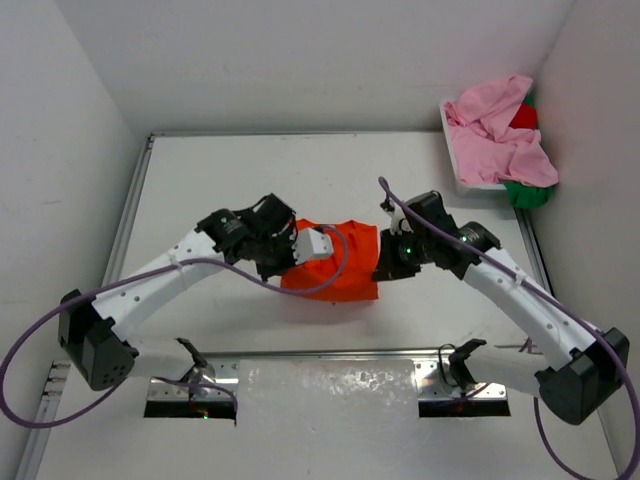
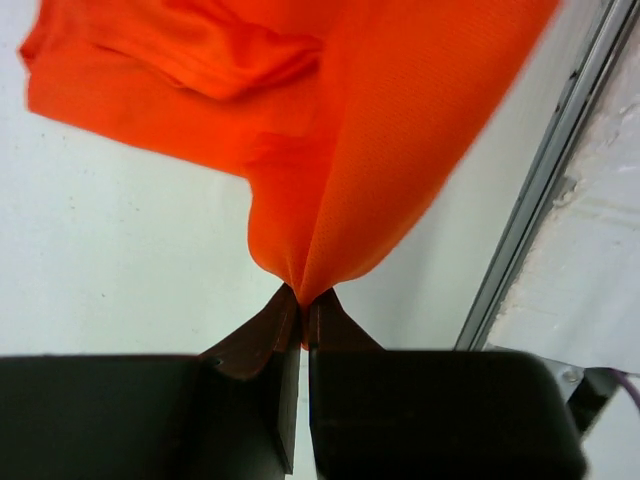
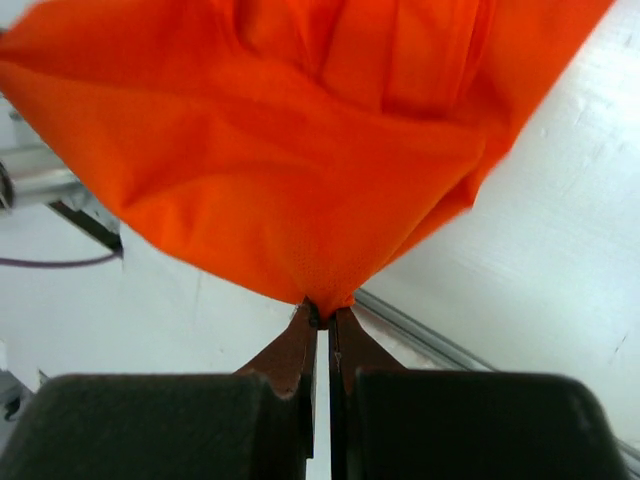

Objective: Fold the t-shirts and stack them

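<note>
— Between the two arms, near the middle of the table (image 1: 220,180), the orange t-shirt (image 1: 362,275) hangs fairly spread. Who has hold of it?
— Both. The left gripper (image 2: 303,300) has its jaws pressed together on a small peak of cloth. The right gripper (image 3: 322,314) is nipped tight on another peak at the opposite side.
— How deep are the bites?
— Shallow. Only a tip of fabric sits between each pair of fingertips. A pull outward to spread the shirt could drag one corner free, and that side would drop in a heap.
— Anything else?
— The left arm's purple cable (image 1: 344,262) loops across the shirt in the overhead view and may snag the cloth when the arms move. The fabric is also creased and doubled over itself, so laying it down like this would likely give a crooked fold.
— Is the lower edge on the table?
— Hard to say from above; it looks close, perhaps touching.
— And the rest?
— The pink t-shirt (image 1: 500,135), red t-shirt (image 1: 522,116) and green t-shirt (image 1: 530,194) are heaped unfolded at the white basket (image 1: 451,140) in the far right corner, well apart.
</note>
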